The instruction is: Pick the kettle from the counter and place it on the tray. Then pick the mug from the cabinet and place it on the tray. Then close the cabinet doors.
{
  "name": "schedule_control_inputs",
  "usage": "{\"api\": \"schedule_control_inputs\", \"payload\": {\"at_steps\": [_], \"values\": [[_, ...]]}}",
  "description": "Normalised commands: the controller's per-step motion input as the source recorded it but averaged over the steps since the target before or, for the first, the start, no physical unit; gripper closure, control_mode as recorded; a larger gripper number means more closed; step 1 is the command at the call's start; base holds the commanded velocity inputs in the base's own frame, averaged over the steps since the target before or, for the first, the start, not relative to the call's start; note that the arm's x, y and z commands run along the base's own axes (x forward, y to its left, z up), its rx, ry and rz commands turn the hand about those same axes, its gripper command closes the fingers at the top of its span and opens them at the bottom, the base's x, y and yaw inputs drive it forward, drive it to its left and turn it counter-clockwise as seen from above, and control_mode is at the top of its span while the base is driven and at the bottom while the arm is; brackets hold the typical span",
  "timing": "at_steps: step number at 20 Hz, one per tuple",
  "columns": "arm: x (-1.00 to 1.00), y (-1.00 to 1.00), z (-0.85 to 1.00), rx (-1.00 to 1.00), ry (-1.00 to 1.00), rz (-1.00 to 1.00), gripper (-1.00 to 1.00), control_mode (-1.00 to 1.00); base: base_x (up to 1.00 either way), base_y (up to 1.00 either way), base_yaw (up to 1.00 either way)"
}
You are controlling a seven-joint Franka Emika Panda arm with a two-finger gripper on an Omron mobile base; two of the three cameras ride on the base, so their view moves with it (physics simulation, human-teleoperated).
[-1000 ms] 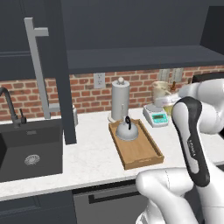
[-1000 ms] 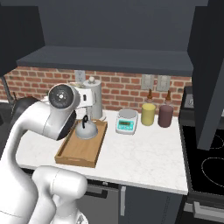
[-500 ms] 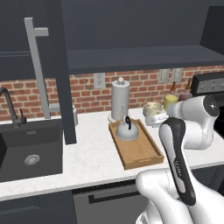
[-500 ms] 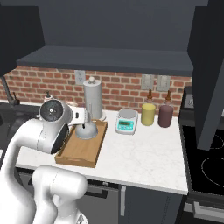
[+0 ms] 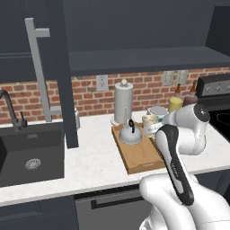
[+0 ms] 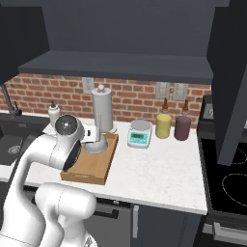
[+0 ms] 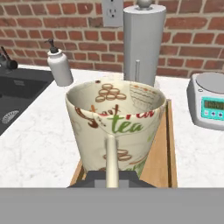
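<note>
kettle [image 5: 130, 134]: silver dome, black handle, upright at tray's 12 o'clock end.
tray [image 5: 143, 158]: wooden, flat on counter [image 5: 90, 157].
mug [image 7: 115, 124]: cream, printed "tea", upright above tray.

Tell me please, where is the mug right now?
The mug is in the shut gripper, over the tray, beside the kettle and in front of the paper-towel holder.

Even soft light, sharp render, faint shadows
</note>
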Motion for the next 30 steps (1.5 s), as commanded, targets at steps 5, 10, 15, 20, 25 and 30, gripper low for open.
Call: {"api": "schedule_control_inputs", "payload": {"at_steps": [5,10,15,20,25,30], "values": [[0.23,0.19,-0.67,0.05,0.11,0.11,1.00,-1.00,0.00,0.00,0.00],[0.16,0.05,-0.58,0.08,0.00,0.14,1.00,-1.00,0.00,0.00,0.00],[0.21,-0.03,-0.43,0.02,0.00,0.23,1.00,-1.00,0.00,0.00,0.00],[0.15,0.00,-0.44,0.00,0.00,0.08,1.00,-1.00,0.00,0.00,0.00],[0.00,0.00,-0.57,-0.07,0.00,0.00,1.00,-1.00,0.00,0.00,0.00],[0.04,0.00,-0.55,-0.02,-0.07,0.00,1.00,-1.00,0.00,0.00,0.00]]}}
